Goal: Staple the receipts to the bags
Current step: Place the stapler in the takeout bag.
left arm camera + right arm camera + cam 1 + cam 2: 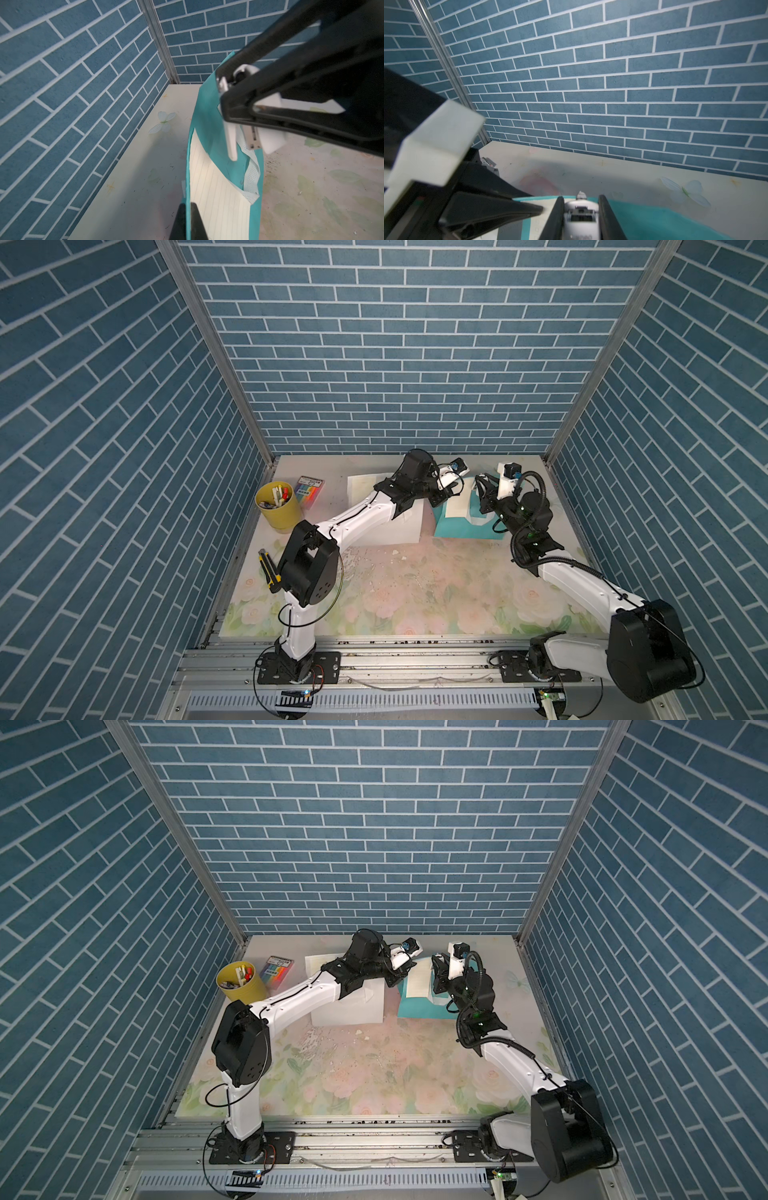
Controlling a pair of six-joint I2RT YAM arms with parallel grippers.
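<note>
In a top view, flat teal bag beside white bag on floral worktop, left wrist, my left claw pinched together on teal bag's thin edge, lined cream receipt against it, right wrist, my right claw clamped on smooth grey stapler

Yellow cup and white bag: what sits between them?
The marker pack lies between the cup and the white bag; both top views show it.

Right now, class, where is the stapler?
In the right wrist view, the stapler is clamped in the right pincer, just over the teal bag, which lies toward the far right of the table.
</note>
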